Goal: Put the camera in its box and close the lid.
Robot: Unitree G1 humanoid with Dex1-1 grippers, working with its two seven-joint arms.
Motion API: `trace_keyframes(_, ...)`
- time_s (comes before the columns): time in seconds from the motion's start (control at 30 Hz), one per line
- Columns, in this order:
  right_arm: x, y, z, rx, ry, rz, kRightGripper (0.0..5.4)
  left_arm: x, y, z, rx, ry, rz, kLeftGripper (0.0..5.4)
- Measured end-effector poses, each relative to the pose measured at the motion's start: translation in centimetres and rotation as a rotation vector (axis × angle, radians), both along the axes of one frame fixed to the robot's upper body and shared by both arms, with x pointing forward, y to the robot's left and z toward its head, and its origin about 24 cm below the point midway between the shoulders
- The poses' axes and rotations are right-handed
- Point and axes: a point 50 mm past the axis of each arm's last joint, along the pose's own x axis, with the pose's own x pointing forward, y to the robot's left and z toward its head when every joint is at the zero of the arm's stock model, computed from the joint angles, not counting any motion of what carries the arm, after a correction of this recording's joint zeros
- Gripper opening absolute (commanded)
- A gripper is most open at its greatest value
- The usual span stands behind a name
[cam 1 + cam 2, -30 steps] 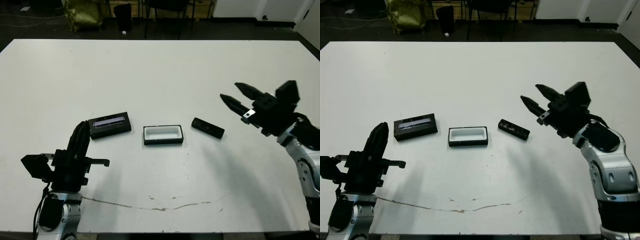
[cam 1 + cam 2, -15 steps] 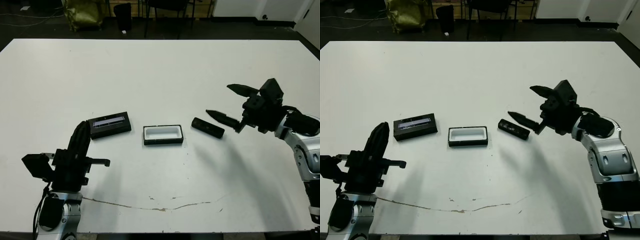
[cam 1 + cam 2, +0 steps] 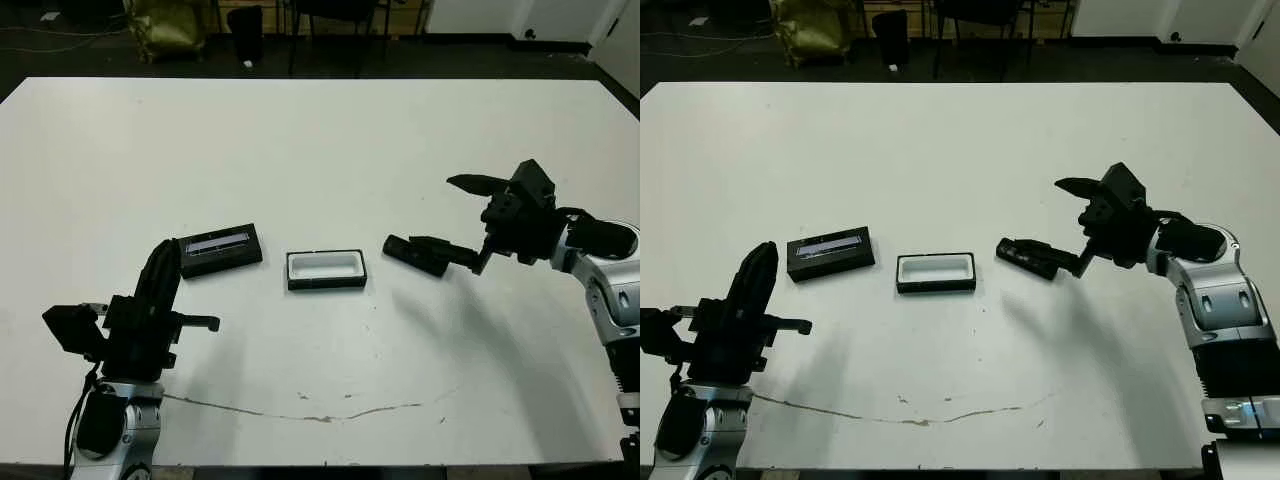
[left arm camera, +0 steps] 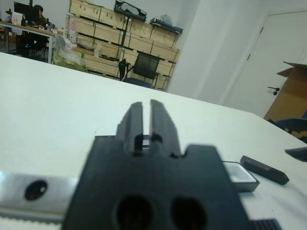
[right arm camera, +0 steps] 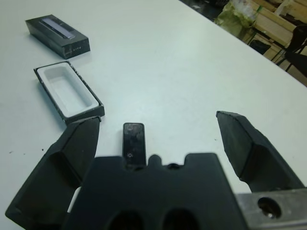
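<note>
You had the right gripper (image 5: 156, 143) spread wide, its two black fingers straddling the slim black bar-shaped camera (image 3: 415, 255), which lay flat on the white table (image 3: 320, 140). In the right wrist view the camera sat between the fingers, but neither pad looked to be touching it yet, so I'd call this lining up for the grasp, not a hold. The low, nearly level approach along the camera's length probably set you up to pinch its narrow sides.

The shallow black tray-shaped box with white lining (image 3: 326, 269) sat open just beside the camera, toward the robot's left. Nothing was in it; the white cavity showed bare. The flat black lid with the pale grey-blue stripe (image 3: 220, 247) lay further left, apart from the box, stripe up.

Your left gripper (image 3: 160, 285) hung near the lid with its fingers pressed together, holding nothing, likely parked for the lid step later.
</note>
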Motion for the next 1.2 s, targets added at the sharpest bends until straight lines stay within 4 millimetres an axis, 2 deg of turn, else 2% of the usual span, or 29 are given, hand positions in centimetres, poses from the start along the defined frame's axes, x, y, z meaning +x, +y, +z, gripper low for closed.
trace_keyframes(0.17,0.0,0.0,-0.4,-0.026,0.035,0.032,5.24,0.0,0.0,0.0,0.003,-0.003,-0.002,0.00)
trace_keyframes(0.27,0.2,0.1,-0.5,-0.027,0.066,0.057,5.38,0.0,0.0,0.0,0.001,-0.004,-0.009,0.00)
trace_keyframes(0.57,0.3,-0.4,-1.7,-0.043,0.137,0.055,5.34,-0.1,0.1,0.0,0.004,0.001,-0.004,0.00)
trace_keyframes(0.67,0.3,-0.4,-2.1,-0.065,0.141,0.061,4.96,-0.1,0.1,0.0,0.004,0.001,-0.003,0.00)
trace_keyframes(0.83,0.3,-0.3,-2.2,-0.090,0.140,0.068,3.81,-0.1,0.1,-0.1,0.009,0.002,-0.003,0.00)
trace_keyframes(1.0,0.3,-0.2,-2.8,-0.105,0.143,0.078,3.70,-0.1,0.1,-0.1,0.008,0.007,-0.003,0.00)
trace_keyframes(1.17,0.3,-0.3,-3.6,-0.093,0.171,0.069,3.16,-0.2,0.0,-0.1,0.011,0.008,-0.003,0.00)
trace_keyframes(1.2,0.3,-0.2,-3.8,-0.093,0.179,0.068,3.21,-0.2,0.0,-0.1,0.012,0.008,-0.002,0.00)
